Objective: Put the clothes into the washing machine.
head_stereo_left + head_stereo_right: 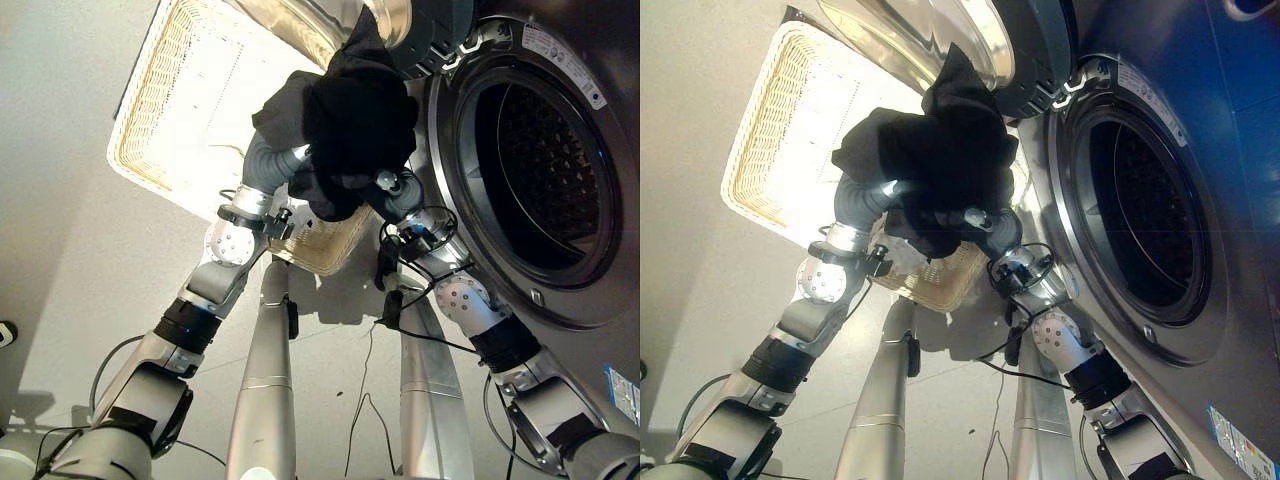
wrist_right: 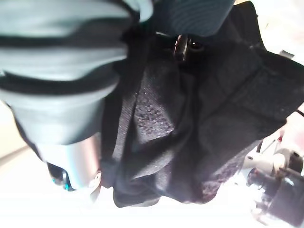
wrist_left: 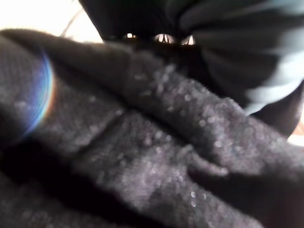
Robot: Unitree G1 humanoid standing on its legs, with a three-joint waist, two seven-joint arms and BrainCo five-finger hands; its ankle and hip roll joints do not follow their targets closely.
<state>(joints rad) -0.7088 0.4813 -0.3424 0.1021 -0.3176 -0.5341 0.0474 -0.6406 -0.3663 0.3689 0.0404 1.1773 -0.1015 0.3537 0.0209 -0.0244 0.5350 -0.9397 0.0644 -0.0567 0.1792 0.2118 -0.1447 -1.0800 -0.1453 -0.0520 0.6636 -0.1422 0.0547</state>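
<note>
You are lifting a bundle of black cloth (image 1: 355,120) with both arms, above the basket (image 1: 175,110) on the floor and just left of the washer's open drum (image 1: 535,170). The left robot hand (image 1: 275,160) and right robot hand (image 1: 395,190) are both buried in the cloth, so I cannot tell how their fingers are set. The open washer door (image 1: 930,35) is hanging just behind the bundle.
</note>
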